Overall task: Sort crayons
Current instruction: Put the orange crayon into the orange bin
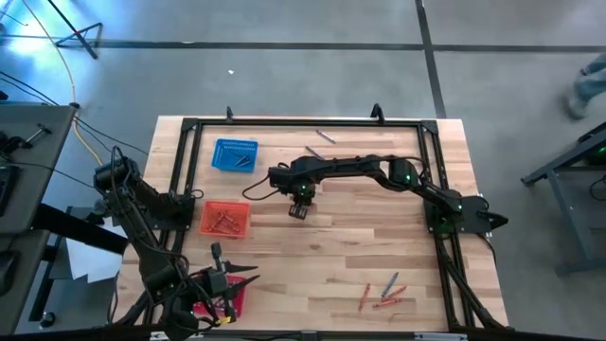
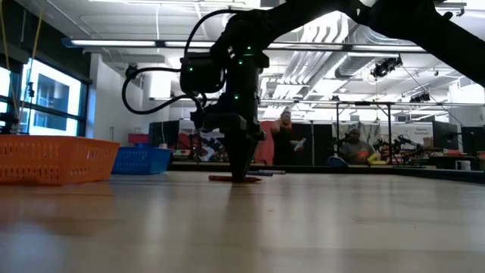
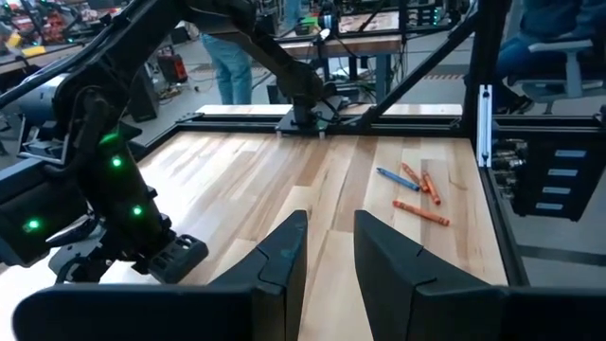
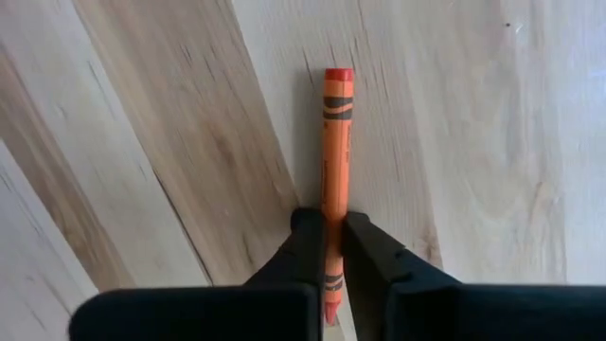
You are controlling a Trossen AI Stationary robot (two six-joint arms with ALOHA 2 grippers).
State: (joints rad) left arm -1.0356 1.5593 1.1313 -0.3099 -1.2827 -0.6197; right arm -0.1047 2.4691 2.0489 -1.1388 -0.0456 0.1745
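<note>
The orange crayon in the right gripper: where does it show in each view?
High view: hidden under the right gripper, mid-table.
Low view: orange crayon lies on the table at the gripper's tip.
Left wrist view: not visible.
Right wrist view: centre, pinched between the jaws.
Shared landmark: orange basket, beside the gripper.

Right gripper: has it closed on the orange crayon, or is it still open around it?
Shut on it. In the right wrist view the right gripper has both fingers pressed against the orange crayon, which lies flat on the table.

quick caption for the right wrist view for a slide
Right gripper shut on an orange crayon lying flat on the wooden table.
</note>
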